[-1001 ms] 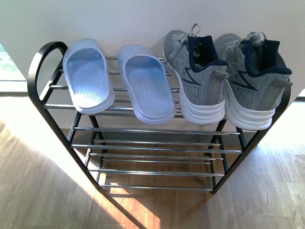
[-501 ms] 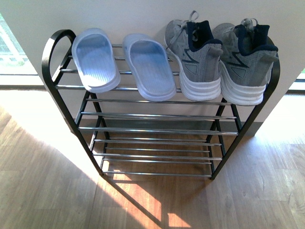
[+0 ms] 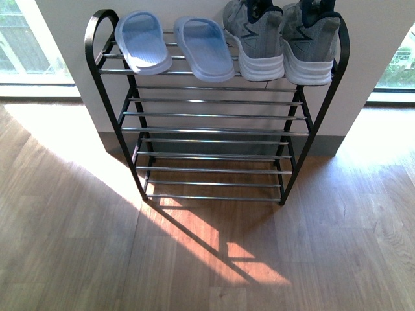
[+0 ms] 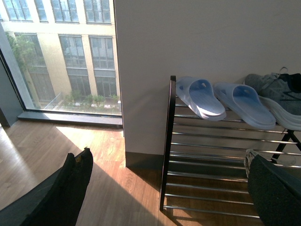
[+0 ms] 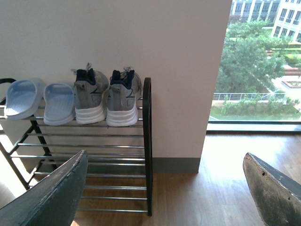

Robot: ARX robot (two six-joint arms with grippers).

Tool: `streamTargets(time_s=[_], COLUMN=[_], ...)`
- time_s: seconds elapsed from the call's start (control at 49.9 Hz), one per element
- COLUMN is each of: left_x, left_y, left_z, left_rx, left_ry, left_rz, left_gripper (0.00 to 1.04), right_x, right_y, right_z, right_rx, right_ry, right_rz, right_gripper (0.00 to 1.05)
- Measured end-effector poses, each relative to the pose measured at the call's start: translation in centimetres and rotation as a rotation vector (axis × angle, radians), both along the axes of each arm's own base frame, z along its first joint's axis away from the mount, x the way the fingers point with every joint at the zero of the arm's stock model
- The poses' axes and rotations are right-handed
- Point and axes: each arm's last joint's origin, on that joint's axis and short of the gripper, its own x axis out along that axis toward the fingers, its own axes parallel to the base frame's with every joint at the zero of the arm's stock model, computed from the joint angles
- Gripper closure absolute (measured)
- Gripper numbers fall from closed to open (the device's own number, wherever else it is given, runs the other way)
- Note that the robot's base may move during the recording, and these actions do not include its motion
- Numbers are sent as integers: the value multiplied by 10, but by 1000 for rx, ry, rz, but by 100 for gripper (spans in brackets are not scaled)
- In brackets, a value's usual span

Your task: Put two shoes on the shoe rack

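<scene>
On the top tier of the shoe rack lie two pale blue slides on the left. Two grey sneakers stand beside them on the right, heels toward me. Neither arm shows in the front view. My left gripper is open and empty, off the rack's left end frame, with the slides beyond. My right gripper is open and empty, off the rack's right end frame, with the sneakers above and beyond it.
The rack stands against a white wall pillar with a grey skirting. Floor-height windows flank the pillar. Wooden floor with a sunlit patch lies in front of the rack. The lower tiers hold nothing.
The front view has drawn back from the rack, which now looks smaller and higher in the picture. The slides and sneakers stay where they were on the top tier.
</scene>
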Motion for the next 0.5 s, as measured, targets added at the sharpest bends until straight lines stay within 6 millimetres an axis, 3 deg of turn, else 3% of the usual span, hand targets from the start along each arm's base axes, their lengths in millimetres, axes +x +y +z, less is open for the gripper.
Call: streamTargets(time_s=[0.501], left_x=[0], left_y=[0], left_z=[0], left_rx=[0], left_ry=[0], left_rz=[0], left_gripper=[9], right_x=[0], right_y=[0], right_z=[0], right_rx=[0], right_ry=[0], right_rz=[0], right_gripper=[9])
